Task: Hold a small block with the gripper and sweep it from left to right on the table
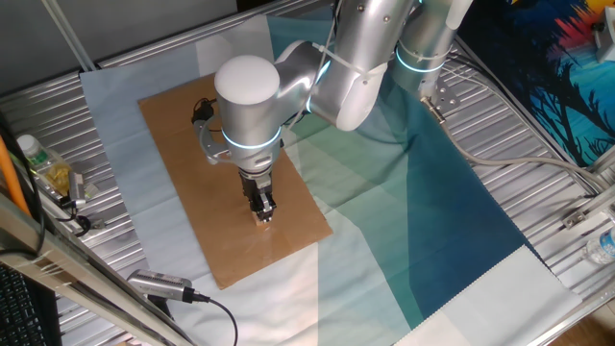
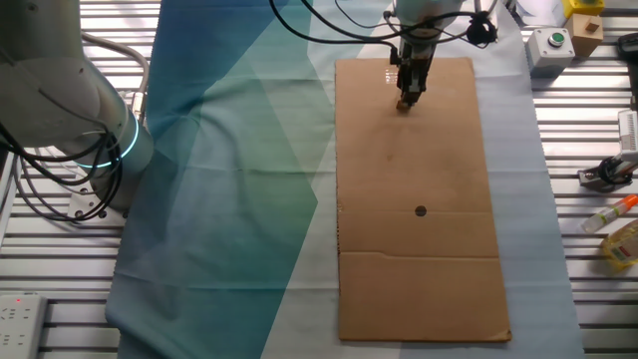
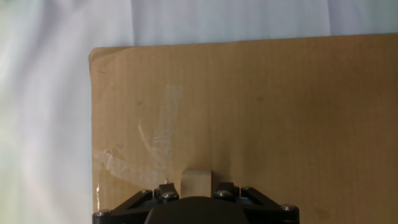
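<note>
My black two-finger gripper point(image 1: 263, 215) points straight down onto the brown cardboard sheet point(image 1: 183, 135) and is shut on the small block point(image 3: 196, 182), a pale tan wooden cube held between the fingers. The block point(image 1: 265, 219) rests at the sheet's surface near its front edge. In the other fixed view the gripper point(image 2: 408, 100) and block point(image 2: 407, 105) sit near the far end of the cardboard point(image 2: 419, 259). The hand view shows the cardboard's left edge and a strip of clear tape point(image 3: 158, 137) ahead of the block.
Teal and pale blue cloth point(image 1: 432, 211) covers the ribbed metal table point(image 1: 38, 106). My arm's silver base point(image 2: 60, 90) stands at the left. A button box point(image 2: 550, 45), bottles point(image 2: 613, 214) and a handheld tool point(image 1: 163, 285) lie at the table edges.
</note>
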Robot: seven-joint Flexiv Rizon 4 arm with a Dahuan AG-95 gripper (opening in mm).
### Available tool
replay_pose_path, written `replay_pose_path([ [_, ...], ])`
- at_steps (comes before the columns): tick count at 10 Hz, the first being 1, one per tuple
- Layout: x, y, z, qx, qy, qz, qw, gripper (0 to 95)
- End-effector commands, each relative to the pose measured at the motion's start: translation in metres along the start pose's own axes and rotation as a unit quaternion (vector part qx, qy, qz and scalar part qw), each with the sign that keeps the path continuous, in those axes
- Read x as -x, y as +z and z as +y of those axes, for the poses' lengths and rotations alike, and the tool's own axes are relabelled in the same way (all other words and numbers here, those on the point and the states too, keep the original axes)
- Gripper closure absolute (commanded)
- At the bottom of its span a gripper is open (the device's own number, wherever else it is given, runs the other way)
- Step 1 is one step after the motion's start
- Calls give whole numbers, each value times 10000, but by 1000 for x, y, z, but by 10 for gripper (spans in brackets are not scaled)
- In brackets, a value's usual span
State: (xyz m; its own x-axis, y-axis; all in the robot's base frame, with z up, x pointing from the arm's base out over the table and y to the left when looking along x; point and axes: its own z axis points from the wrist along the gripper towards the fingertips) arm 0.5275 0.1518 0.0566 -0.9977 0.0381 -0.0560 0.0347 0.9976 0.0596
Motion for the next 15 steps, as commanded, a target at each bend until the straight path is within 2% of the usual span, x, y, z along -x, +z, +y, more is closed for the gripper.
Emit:
replay_pose_path([
  [1, 1, -4, -4, -16, -31, 38, 10000, 950],
  [5, 1, -8, -9, -86, -76, 105, 9999, 950],
  [8, 2, -8, -10, -73, -114, 339, 9993, 950],
  [12, 2, -8, -10, -193, -325, 355, 9987, 950],
  [14, 1, -8, -10, -208, -392, 525, 9976, 950],
  [15, 1, -8, -10, -294, -495, 621, 9964, 950],
])
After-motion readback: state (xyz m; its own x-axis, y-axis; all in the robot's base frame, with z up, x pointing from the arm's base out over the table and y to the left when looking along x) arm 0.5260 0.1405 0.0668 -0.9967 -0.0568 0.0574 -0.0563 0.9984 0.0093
